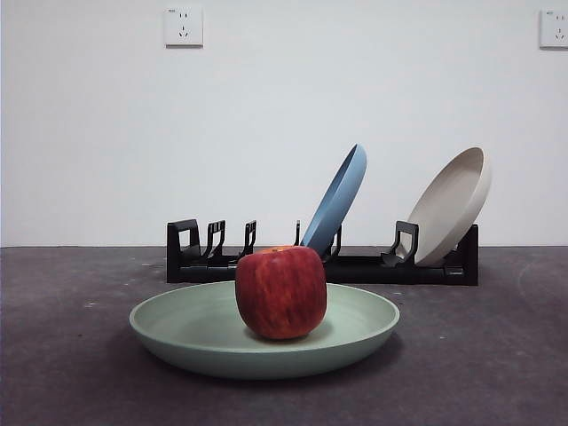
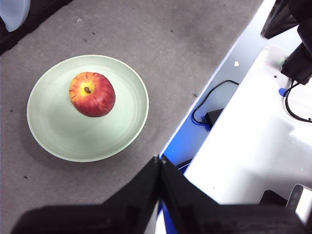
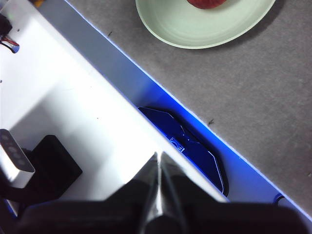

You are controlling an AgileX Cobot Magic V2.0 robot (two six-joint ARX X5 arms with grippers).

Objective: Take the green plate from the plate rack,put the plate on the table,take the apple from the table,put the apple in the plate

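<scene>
Green plate [image 1: 200,342] first: you are seeing it lying flat on the dark grey table [image 1: 497,373], out in front of the plate rack [image 1: 355,266] and clear of it. The rack is standing along the back of the table and is holding two other plates, a blue plate [image 1: 340,195] leaning near its middle and a beige plate [image 1: 453,206] leaning at one end; the slots at the other end are standing empty. Next down in size, the apple [image 1: 281,291] is sitting upright in the plate, a little off centre, stem up in the left wrist view.

Both arms are hanging back over the table's edge, well apart from the plate. The left claw [image 2: 159,163] is showing its jaws pressed together with nothing between them, and the right claw [image 3: 158,161] is looking the same, closed and empty.

Judging from how things are lying, you are looking at all four steps done: plate off the rack, plate on the table, apple lifted, apple in the plate. Nothing appears left for you to do.
</scene>
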